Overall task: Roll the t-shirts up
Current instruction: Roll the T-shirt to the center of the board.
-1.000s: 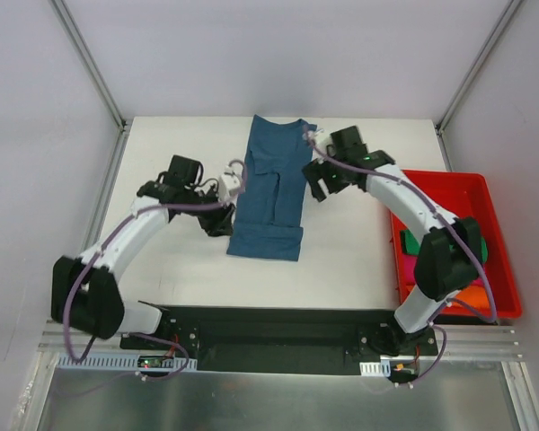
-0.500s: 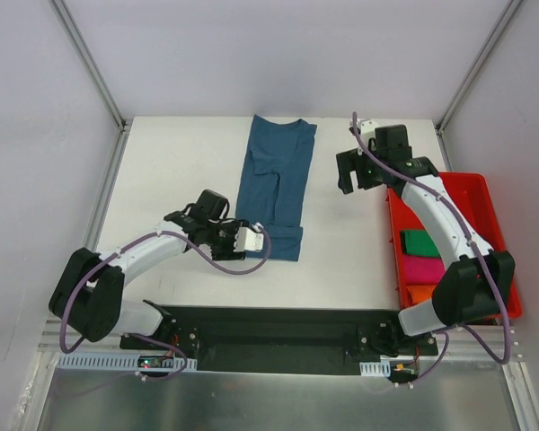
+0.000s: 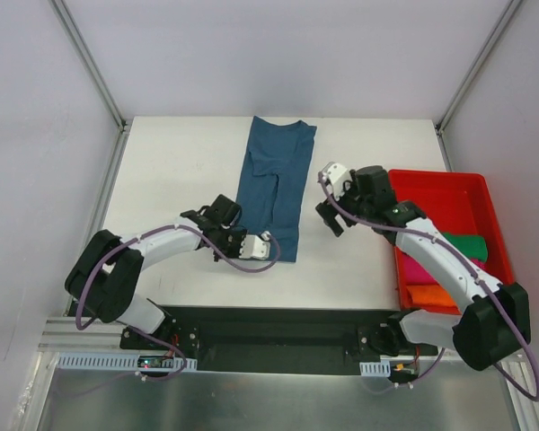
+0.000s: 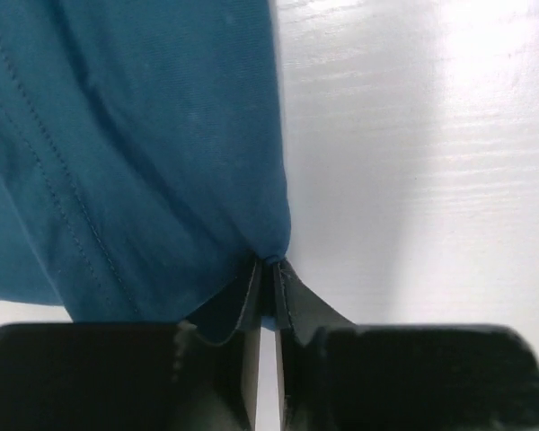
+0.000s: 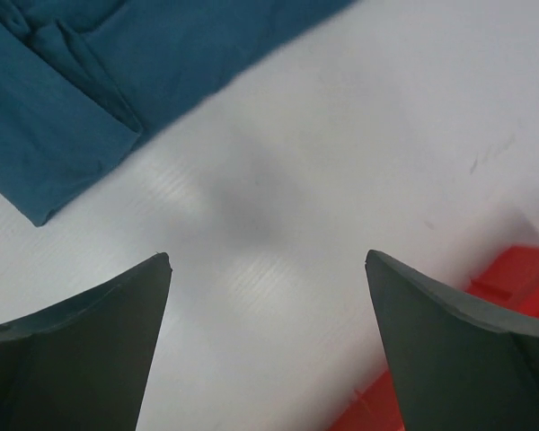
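My left gripper [image 4: 269, 266] moved to near hem of teal t-shirt [image 3: 274, 171], now pinched on it; my right gripper [image 5: 268, 260] swung back beside it, jaws wider.

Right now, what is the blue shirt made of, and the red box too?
The blue t-shirt looks like soft knit cloth, maybe cotton: it is matte, with stitched seams and floppy folds. The red tray looks like hard plastic: it is smooth and evenly coloured, with stiff straight walls and a moulded rim.
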